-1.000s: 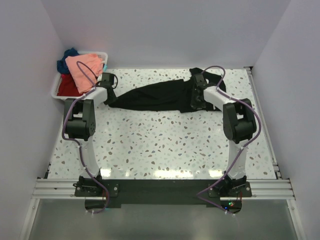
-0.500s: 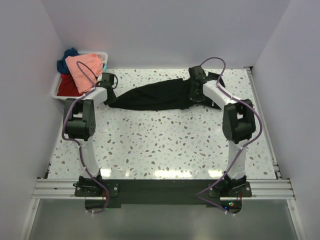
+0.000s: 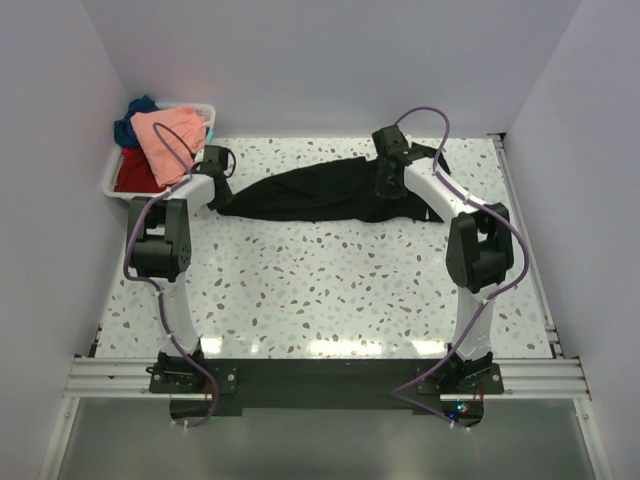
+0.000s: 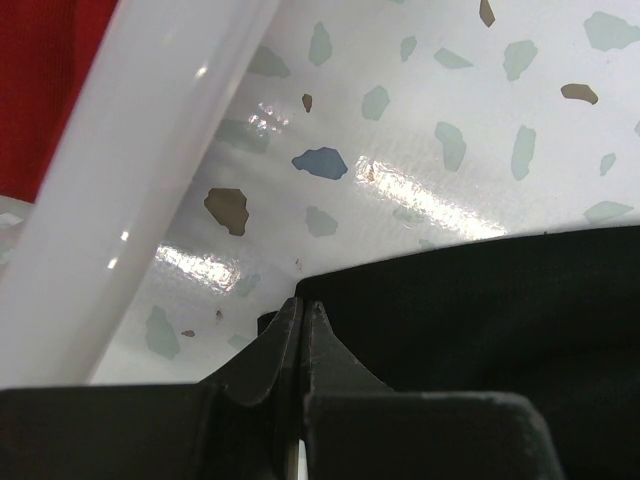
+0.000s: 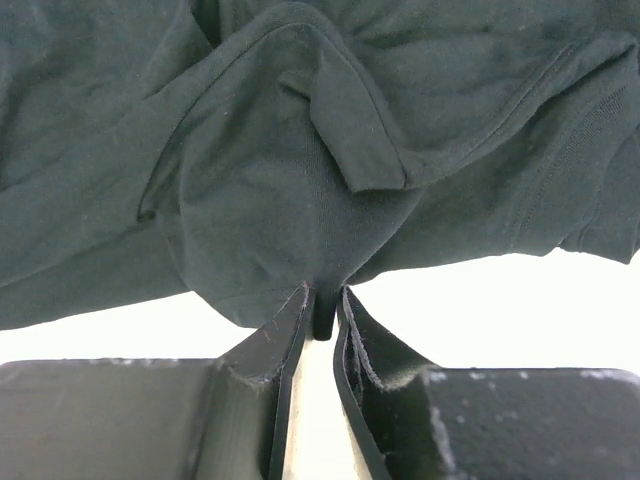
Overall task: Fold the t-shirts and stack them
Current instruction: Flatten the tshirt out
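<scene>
The black t-shirt (image 3: 310, 192) lies stretched and bunched across the far part of the table. My left gripper (image 3: 220, 198) is shut on its left end; in the left wrist view the closed tips (image 4: 303, 305) meet at the corner of the black cloth (image 4: 480, 310). My right gripper (image 3: 385, 192) is shut on the shirt's right part; in the right wrist view the jaws (image 5: 322, 305) pinch a fold of the black cloth (image 5: 280, 170), lifted off the table. The salmon-pink shirt (image 3: 170, 135), red shirt (image 3: 135, 172) and dark blue shirt (image 3: 133, 110) lie in the bin.
The white plastic bin (image 3: 108, 180) stands at the far left corner, close to my left gripper; its rim (image 4: 130, 170) and the red shirt (image 4: 40, 70) show in the left wrist view. White walls close in the table on three sides.
My right gripper has moved up off the table with the black cloth in it. The left arm has not moved.
</scene>
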Controlling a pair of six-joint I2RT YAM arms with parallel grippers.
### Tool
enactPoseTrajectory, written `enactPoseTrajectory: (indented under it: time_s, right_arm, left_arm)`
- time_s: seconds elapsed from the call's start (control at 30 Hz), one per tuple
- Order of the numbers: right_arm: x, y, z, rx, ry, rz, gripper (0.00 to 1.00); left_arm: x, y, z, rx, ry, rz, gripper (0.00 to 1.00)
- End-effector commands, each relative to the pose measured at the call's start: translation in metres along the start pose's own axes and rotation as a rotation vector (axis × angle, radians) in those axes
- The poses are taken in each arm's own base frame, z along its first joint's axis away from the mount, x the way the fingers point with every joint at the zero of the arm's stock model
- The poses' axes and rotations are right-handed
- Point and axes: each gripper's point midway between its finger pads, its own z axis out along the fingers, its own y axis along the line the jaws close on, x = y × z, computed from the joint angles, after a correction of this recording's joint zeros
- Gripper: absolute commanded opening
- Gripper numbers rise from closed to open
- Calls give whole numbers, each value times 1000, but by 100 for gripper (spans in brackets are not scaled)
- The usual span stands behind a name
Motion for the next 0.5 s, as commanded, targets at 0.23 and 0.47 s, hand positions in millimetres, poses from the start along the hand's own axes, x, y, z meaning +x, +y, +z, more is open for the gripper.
enactPoseTrajectory:
  time_s: [0.23,0.47]
  right_arm:
    - [-4,3,3,4,-12,-1,0]
    - [-37,17,11,-9,-87,-8,0]
  left_arm:
    - [0,5,-8,-4,-4,22,0]
    - [-3,6,-11,-4,-10,24,0]
